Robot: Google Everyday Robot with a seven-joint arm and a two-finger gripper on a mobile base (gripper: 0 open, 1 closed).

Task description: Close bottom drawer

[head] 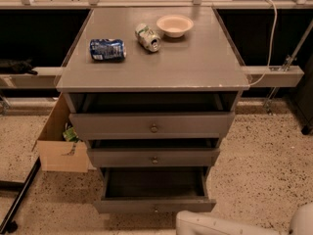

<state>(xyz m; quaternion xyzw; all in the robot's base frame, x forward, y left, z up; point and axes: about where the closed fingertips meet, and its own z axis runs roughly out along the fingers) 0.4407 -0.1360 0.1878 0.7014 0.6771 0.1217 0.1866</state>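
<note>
The grey cabinet (151,58) has all three drawers pulled out. Lowest and narrowest is the bottom drawer (154,205), with a grey front, a small knob and a long shallow, empty box. My gripper (188,225) is the white end of the arm at the frame's bottom edge, just in front of and slightly right of the drawer's front. It is cut off by the edge, and I cannot tell whether it touches the drawer. Above are the middle drawer (154,156) and the top drawer (152,125), each with a small knob.
On the cabinet top lie a blue can (107,49), a green and white can (147,36) and a beige bowl (174,25). An open cardboard box (61,143) stands on the speckled floor to the left. A black bar (19,199) crosses the floor at lower left.
</note>
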